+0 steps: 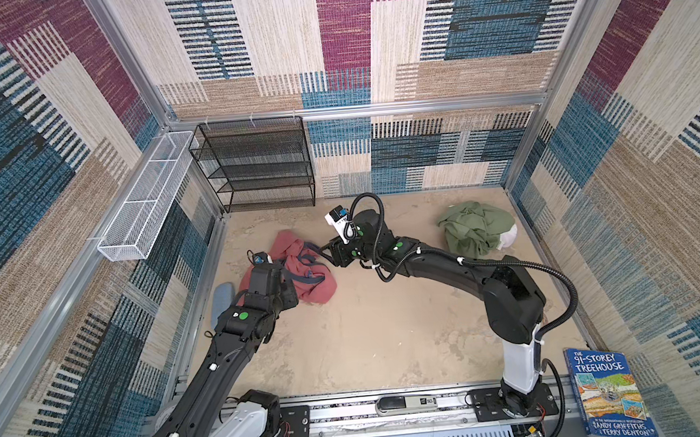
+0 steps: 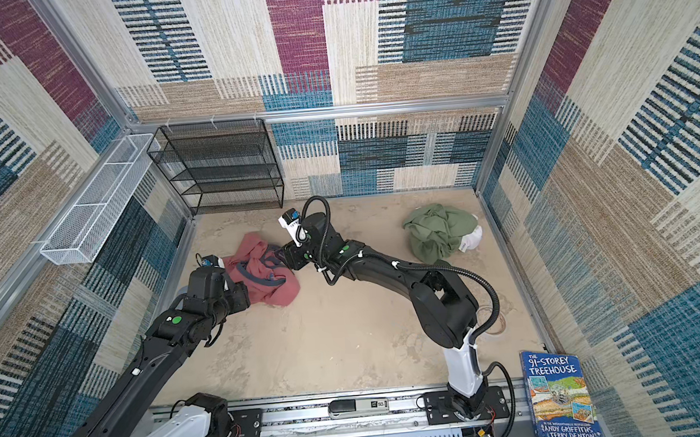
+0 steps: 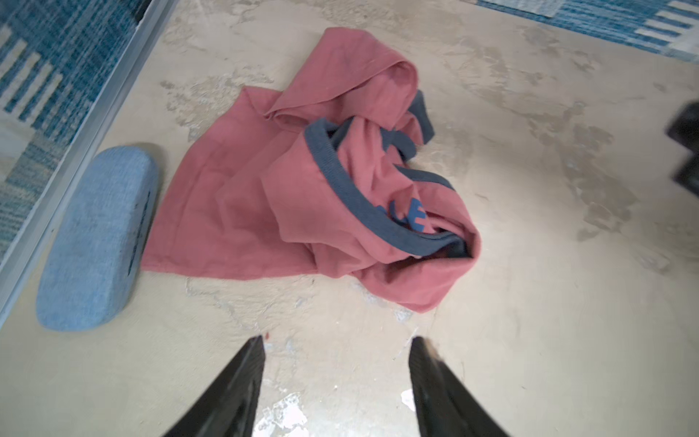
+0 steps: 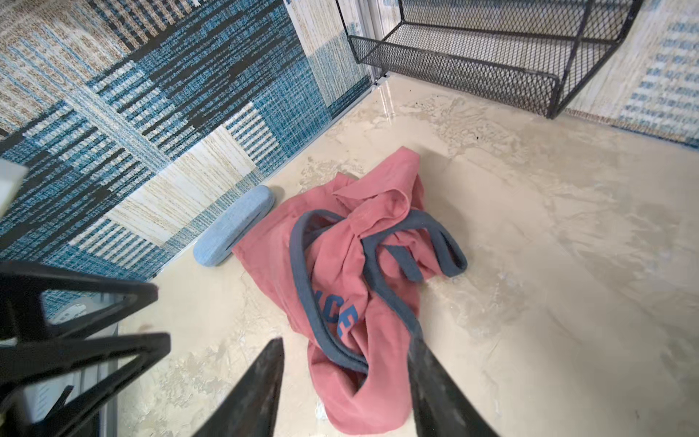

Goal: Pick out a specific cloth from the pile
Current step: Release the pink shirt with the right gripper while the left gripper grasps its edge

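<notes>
The cloth [image 1: 306, 278] [image 2: 271, 280], salmon-red with grey-blue trim bands, lies crumpled on the beige floor at the left, apart from the pile. The pile [image 1: 472, 228] [image 2: 436, 231] of olive-green and white clothes sits at the back right. My right gripper [image 4: 346, 340] [image 1: 324, 252] hovers open over the cloth [image 4: 340, 272]; a fold of it shows between the fingers, ungripped. My left gripper [image 3: 336, 338] is open and empty, just short of the cloth [image 3: 242, 204], with bare floor between its fingers. The left gripper's fingers [image 4: 113, 302] also show in the right wrist view.
A light blue fabric case [image 1: 222, 298] [image 3: 94, 242] [image 4: 234, 230] lies beside the left wall, touching the cloth's edge. A black mesh rack [image 1: 262, 166] stands at the back left, a white wire basket [image 1: 143, 199] hangs on the left wall, and a book [image 1: 609, 395] lies front right.
</notes>
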`<action>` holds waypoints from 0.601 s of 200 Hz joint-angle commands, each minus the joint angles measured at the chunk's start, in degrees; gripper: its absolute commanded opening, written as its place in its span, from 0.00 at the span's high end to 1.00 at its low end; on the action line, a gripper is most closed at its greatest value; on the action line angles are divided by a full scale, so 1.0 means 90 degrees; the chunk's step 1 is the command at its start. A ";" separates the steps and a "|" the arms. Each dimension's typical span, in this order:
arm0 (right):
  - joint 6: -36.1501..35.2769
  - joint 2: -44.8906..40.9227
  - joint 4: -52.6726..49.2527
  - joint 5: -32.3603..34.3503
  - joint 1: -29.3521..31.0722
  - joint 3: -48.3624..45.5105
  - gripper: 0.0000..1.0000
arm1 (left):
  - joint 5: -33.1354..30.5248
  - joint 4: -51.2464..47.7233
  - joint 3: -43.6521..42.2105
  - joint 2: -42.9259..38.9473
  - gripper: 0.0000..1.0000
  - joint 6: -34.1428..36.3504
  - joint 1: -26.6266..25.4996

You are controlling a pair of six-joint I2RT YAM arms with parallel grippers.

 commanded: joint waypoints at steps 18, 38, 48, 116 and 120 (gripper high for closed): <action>0.0202 -0.0292 0.0892 -0.0263 -0.0004 -0.0486 0.45 | 0.0797 0.0002 -0.0311 0.0200 0.35 -0.0805 0.1214; 0.0233 -0.0429 0.1067 -0.0395 -0.0032 -0.0759 0.45 | 0.0863 -0.0025 -0.0334 0.0276 0.36 -0.0874 0.1571; 0.0301 -0.0513 0.1197 -0.0543 -0.0085 -0.0950 0.45 | 0.0872 -0.0042 -0.0332 0.0329 0.38 -0.0900 0.1778; 0.0771 -0.1115 0.1822 -0.1289 -0.0737 -0.1942 0.45 | 0.1480 0.0478 -0.0409 0.0951 0.42 -0.0931 0.2922; 0.0782 -0.1127 0.1848 -0.1311 -0.0760 -0.1969 0.45 | 0.1515 0.0496 -0.0400 0.1022 0.42 -0.0921 0.2956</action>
